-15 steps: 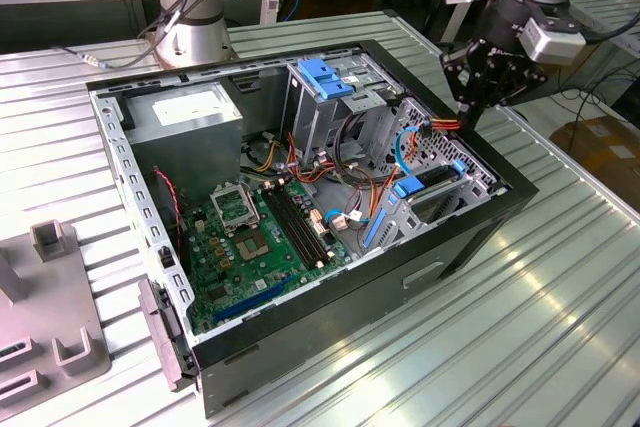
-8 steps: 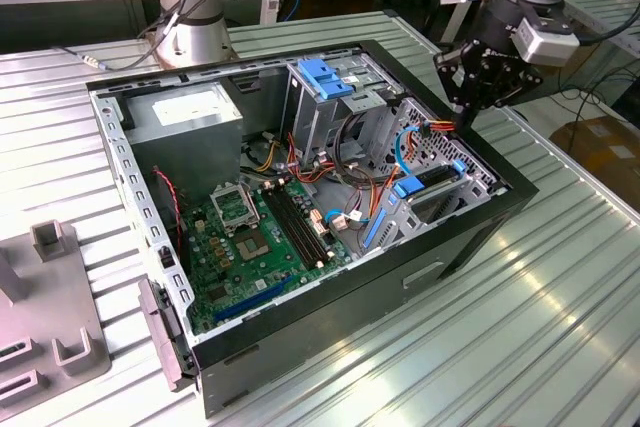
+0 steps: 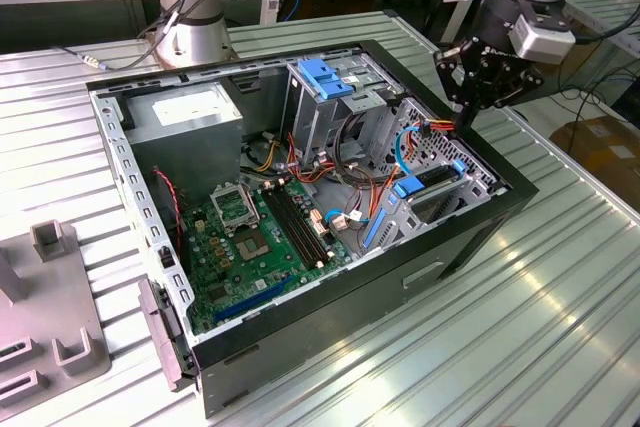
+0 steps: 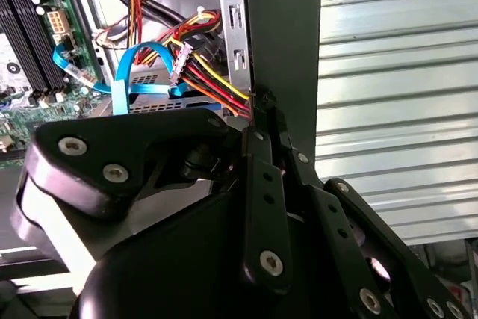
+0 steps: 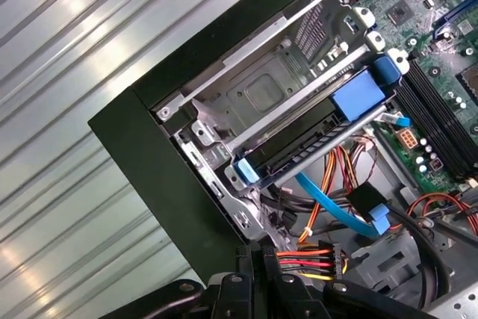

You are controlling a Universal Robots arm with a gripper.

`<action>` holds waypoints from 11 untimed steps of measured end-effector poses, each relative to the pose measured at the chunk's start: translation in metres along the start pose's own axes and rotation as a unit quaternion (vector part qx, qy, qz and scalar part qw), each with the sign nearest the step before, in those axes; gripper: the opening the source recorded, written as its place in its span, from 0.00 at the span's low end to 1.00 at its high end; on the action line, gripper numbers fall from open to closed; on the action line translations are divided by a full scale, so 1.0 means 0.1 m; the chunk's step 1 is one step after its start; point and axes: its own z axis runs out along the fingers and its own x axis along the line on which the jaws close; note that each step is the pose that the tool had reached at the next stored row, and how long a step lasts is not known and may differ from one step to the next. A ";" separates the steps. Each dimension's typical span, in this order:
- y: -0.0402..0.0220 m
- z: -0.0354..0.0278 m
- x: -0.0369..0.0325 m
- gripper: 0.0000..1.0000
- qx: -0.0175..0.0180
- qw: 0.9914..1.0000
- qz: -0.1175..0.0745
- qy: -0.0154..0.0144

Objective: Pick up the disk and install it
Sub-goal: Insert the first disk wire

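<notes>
Here the open computer case (image 3: pixel 330 247) lies on its side on the ribbed metal tabletop (image 3: pixel 540 327), its insides facing up. The black claw (image 3: pixel 468 107) hangs over the case's far right edge in the exterior view, right above a bundle of red, yellow and black power wires (image 4: pixel 213 72). Its fingers are nearly closed; something is most likely held.

The disk (image 5: pixel 317 136) already sits inside the case, lying in the drive bay at the case's right side. In the first wrist view its dark body rests between silver rails, with a blue bracket piece at each end of it. In the exterior view the same disk (image 3: pixel 435 184) shows as a dark slab with blue tabs near the right wall, just below the claw.

A flat blue data cable (image 5: pixel 328 203) runs close beside the disk. The green motherboard (image 3: pixel 255 237) fills the near left part of the case. The tall metal cage with a blue top (image 3: pixel 325 97) stands toward the far side, and the grey power supply box (image 3: pixel 190 117) lies to its left. Grey fixture blocks (image 3: pixel 50 317) rest on the tabletop at the exterior view's left.
</notes>
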 end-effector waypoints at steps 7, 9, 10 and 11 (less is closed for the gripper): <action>0.000 -0.002 0.000 0.16 -0.007 0.999 0.047 -0.003; 0.000 -0.002 0.000 0.16 -0.009 0.998 0.067 -0.003; 0.000 -0.002 0.000 0.16 -0.009 0.997 0.074 -0.003; 0.000 -0.002 0.000 0.16 -0.010 0.997 0.080 -0.003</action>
